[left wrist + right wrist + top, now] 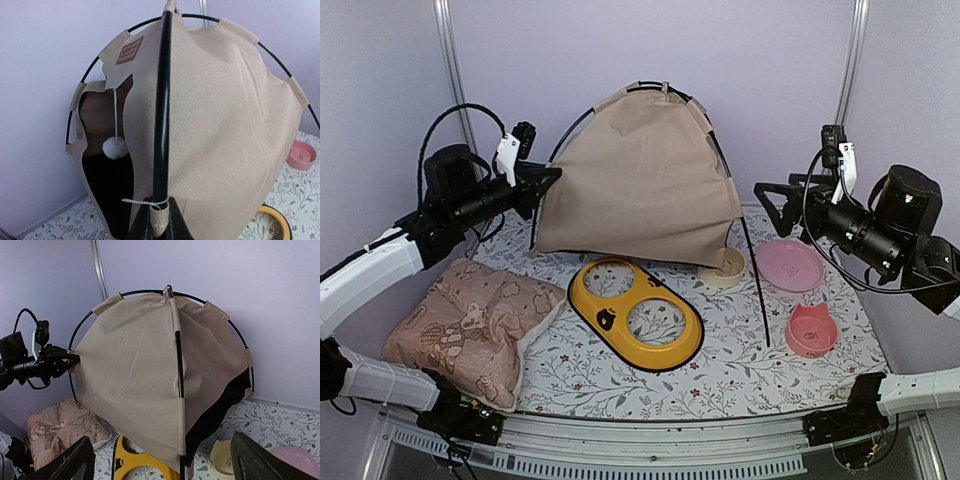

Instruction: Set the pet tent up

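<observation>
While the pet tent (640, 180) stands domed just behind the yellow double-bowl tray (635, 312), the left gripper (548, 180) is clamped on its pole sleeve, up and left of the tray. Back and right of the tray, the right gripper (770, 208) hangs with jaws spread wide, holding nothing, apart from the tent. 1 loose black pole (756, 285) slants down just right of the tray.
</observation>
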`<state>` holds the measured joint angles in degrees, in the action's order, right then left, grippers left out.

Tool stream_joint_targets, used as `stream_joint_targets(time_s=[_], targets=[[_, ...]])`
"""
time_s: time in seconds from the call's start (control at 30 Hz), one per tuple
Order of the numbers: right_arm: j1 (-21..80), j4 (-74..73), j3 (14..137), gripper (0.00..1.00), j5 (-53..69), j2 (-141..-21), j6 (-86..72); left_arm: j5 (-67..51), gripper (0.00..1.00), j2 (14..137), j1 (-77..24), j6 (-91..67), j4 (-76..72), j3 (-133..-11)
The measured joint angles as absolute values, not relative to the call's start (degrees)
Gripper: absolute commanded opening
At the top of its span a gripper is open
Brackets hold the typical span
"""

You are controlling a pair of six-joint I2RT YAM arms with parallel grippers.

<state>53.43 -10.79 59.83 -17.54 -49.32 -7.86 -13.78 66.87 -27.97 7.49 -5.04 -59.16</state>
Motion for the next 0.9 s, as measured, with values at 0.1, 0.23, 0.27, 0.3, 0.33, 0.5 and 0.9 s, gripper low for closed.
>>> stream_joint_targets(time_s=[0.1, 0.23, 0.27, 0.3, 0.33, 0.5, 0.9], targets=[[52.84, -14.57, 59.05, 0.94, -14.50, -48.71, -10.70, -19.25, 0.00, 68.18, -24.53, 7.53, -4.10, -60.45], [52.84, -19.40, 58.52, 0.93, -9.28, -50.39, -13.85, -25.10, 0.00, 70.22, -21.78, 7.97, -2.74, -62.72], [52.84, -20.82, 58.41, 0.93, -7.88, -51.07, -14.57, -26.09, 0.00, 70.59, -21.26, 8.10, -2.70, -62.98], [52.84, -22.17, 58.33, 0.93, -6.68, -51.64, -15.27, -27.35, 0.00, 70.94, -20.60, 8.16, -2.72, -63.11], [52.84, -23.05, 58.13, 0.92, -5.63, -51.96, -15.75, -28.40, 0.00, 71.31, -19.94, 8.19, -2.72, -63.18], [52.84, -26.46, 56.25, 0.88, -0.32, -52.34, -19.16, -32.88, 0.00, 73.69, -17.15, 8.16, -3.14, -64.20], [52.84, -25.71, 48.60, 0.64, 10.87, -58.70, -25.71, -41.52, 0.00, 80.05, -13.10, 6.81, -5.91, -65.82]])
